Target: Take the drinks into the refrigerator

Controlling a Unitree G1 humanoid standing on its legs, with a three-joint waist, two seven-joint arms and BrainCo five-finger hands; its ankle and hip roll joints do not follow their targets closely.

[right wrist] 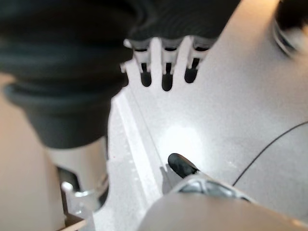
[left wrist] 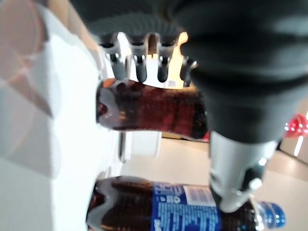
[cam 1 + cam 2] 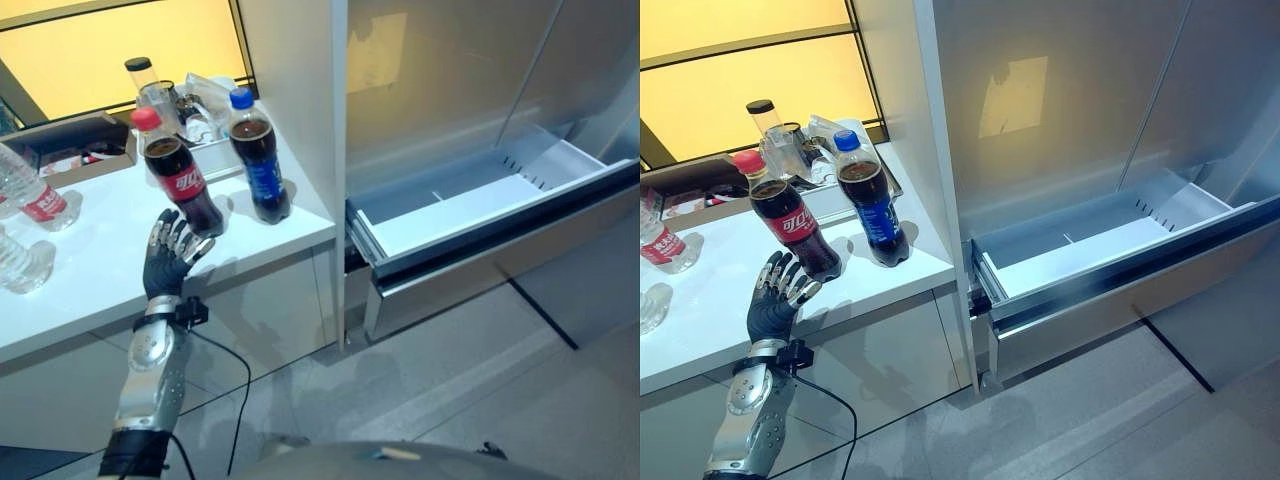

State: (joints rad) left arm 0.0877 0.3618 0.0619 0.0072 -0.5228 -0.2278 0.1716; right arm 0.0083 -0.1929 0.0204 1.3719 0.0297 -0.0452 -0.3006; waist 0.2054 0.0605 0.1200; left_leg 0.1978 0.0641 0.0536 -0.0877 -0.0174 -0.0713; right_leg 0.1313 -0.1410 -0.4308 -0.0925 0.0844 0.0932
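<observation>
Silver fingers of the left hand (image 3: pixel 165 258) are spread, just short of the red-capped cola (image 3: pixel 178 173), holding nothing. Beside it the blue-capped cola (image 3: pixel 258 155) stands near the surface's (image 3: pixel 90 270) front right corner. Right hand (image 1: pixel 163 72) hangs with fingers relaxed.

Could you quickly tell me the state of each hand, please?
Left hand: open, beside the red-capped dark cola bottle.
Right hand: open, holding nothing.
</observation>
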